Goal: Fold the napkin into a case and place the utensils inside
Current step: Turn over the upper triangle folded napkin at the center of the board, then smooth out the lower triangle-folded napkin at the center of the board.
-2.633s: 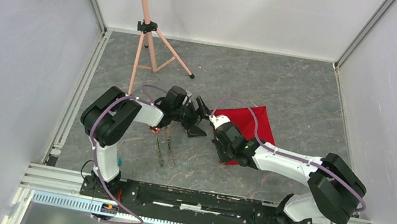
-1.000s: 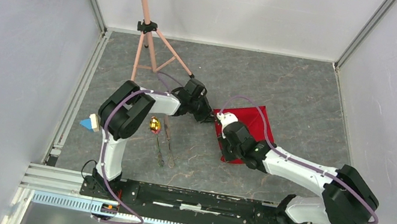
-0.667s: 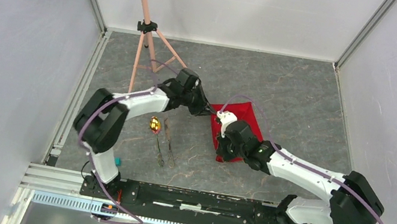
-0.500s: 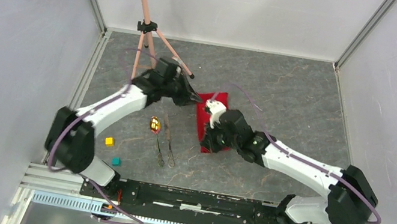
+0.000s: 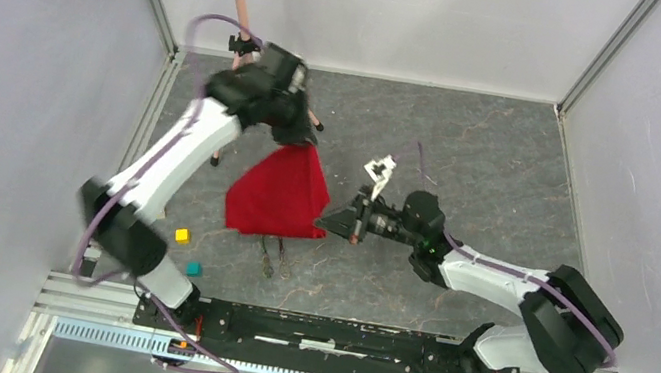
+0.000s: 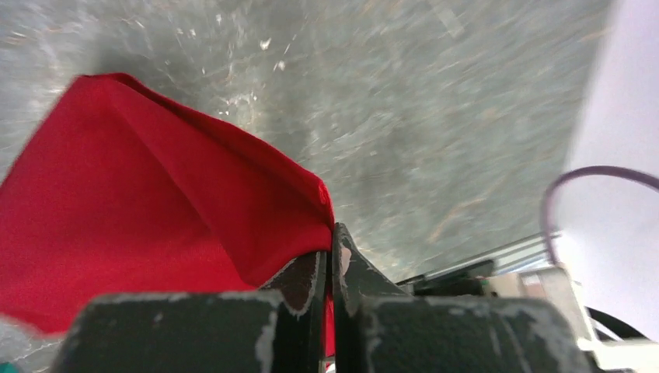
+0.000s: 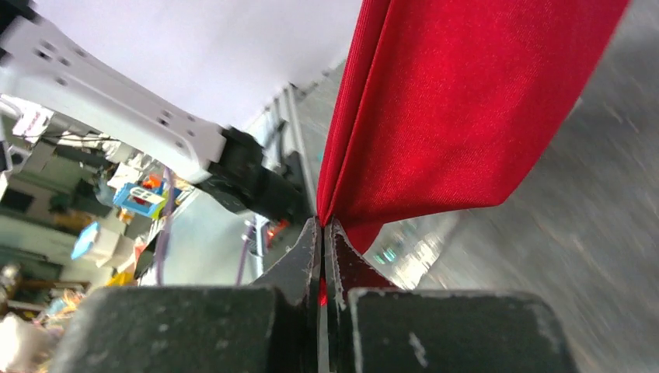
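Table point(image 5: 483, 161): the grey top is lying open on the right, while the cloth is hanging over the left half. A drop now is likely landing it bunched and off-centre.
Napkin point(image 5: 276, 196): it is hanging left of middle, lifted between both claws and not yet shaped into a case. Its hem is draping over the cutlery, so lowering it here is risking dragging or burying them.
Left claw point(image 6: 330, 247): it is clamped together on the far top corner and holding it high. Only a sliver of cloth is sitting between the tips, so a sharp tug is risking a slip.
Right claw point(image 7: 321, 227): it is clamped on the near right corner with an equally thin bite. Pulling too hard is risking losing that corner.
Utensils point(image 5: 273, 258): thin dark handles are poking out under the near hem; the rest is hidden.
Blocks point(image 5: 182, 235): these are lying near left, where a swinging hem could be sweeping them.
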Controlling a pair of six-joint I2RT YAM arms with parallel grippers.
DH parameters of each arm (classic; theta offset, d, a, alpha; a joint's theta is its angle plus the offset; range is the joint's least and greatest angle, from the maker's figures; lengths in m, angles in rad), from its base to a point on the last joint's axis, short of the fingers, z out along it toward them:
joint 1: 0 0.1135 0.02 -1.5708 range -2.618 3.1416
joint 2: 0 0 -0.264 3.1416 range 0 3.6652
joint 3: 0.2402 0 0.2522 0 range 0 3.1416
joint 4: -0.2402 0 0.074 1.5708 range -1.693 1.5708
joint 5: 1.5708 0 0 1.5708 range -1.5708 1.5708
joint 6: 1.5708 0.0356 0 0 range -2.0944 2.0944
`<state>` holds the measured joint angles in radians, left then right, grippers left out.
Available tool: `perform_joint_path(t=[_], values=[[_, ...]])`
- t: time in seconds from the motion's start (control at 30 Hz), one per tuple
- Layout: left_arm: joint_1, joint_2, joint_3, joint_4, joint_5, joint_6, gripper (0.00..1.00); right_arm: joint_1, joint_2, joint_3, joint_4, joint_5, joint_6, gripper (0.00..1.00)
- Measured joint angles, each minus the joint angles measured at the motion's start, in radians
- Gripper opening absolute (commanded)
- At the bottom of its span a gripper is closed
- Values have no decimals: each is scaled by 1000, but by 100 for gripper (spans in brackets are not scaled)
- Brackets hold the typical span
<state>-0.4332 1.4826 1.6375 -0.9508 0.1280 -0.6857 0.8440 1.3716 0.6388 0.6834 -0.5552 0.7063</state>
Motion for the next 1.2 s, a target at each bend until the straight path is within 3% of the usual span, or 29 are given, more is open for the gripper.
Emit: perform_joint_path(t=[0.1, 0.2, 0.3, 0.4, 0.53, 0.63, 0.77, 0.9, 1.0, 1.2], values=[[-87, 252, 81, -27, -29, 19, 2, -117, 45, -201, 197, -67, 97, 0], [-179, 578, 221, -29, -50, 30, 2, -254, 108, -351, 266, -136, 115, 1], [-248, 827, 376, -39, -58, 32, 2, -367, 131, -406, 163, -183, 31, 0], [-283, 945, 492, -49, -66, 32, 2, -449, 127, -391, -21, -204, -120, 0], [-296, 973, 575, -43, -61, 32, 4, -510, 124, -348, -183, -192, -257, 1], [-297, 974, 596, -23, -41, 32, 14, -532, 105, -337, -232, -174, -300, 4], [-294, 990, 615, 12, -16, 35, 43, -538, 37, -332, -354, -130, -336, 16], [-269, 990, 652, 90, 7, 39, 66, -538, -47, -308, -536, -89, -359, 41], [-250, 967, 656, 113, 53, 39, 71, -537, -114, -277, -657, -36, -388, 59], [-236, 772, 500, 132, 135, 51, 72, -533, -168, -254, -739, 21, -406, 66]])
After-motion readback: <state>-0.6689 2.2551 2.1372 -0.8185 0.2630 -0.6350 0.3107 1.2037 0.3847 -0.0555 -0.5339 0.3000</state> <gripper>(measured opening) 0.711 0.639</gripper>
